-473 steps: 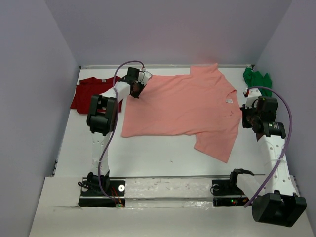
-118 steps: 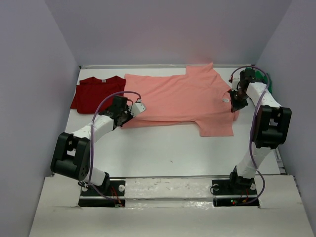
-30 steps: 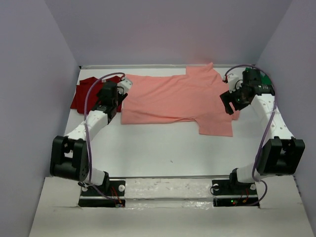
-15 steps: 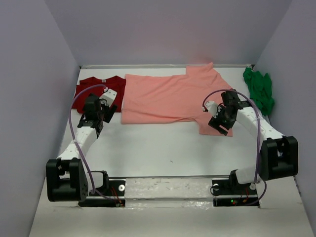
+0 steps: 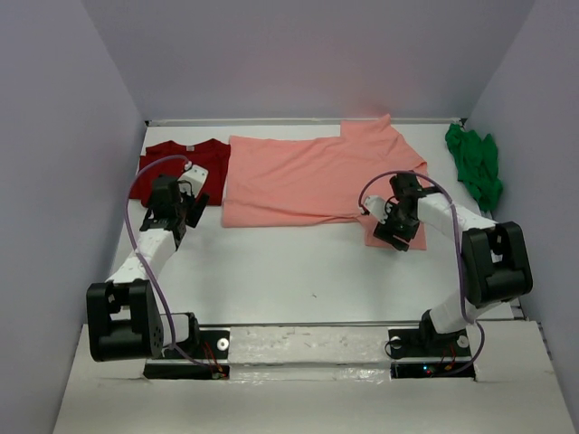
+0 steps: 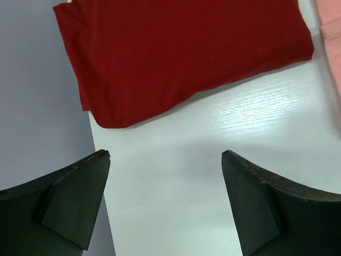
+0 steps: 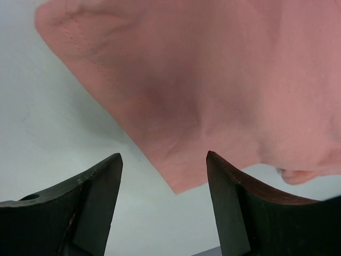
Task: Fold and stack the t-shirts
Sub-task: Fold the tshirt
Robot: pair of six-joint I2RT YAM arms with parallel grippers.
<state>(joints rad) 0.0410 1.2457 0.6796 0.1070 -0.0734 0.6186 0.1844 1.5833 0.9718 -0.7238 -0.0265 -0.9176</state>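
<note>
The pink shirt [image 5: 308,176] lies flat across the far middle of the bench [image 5: 289,271], partly folded, one sleeve pointing near-right. The red shirt [image 5: 181,163] lies folded flat at far left, just beside it. The green shirt [image 5: 475,167] sits crumpled at far right.

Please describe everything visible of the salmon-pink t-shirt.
The salmon-pink t-shirt is plain soft cloth, lying flat on the white table, folded into a wide band. One sleeve points to the far edge; another flap reaches nearward at its right end. Slight wrinkles show. The dark red shirt lies close beside its left edge. The open right gripper is above the near flap's corner, pinching no cloth.
</note>
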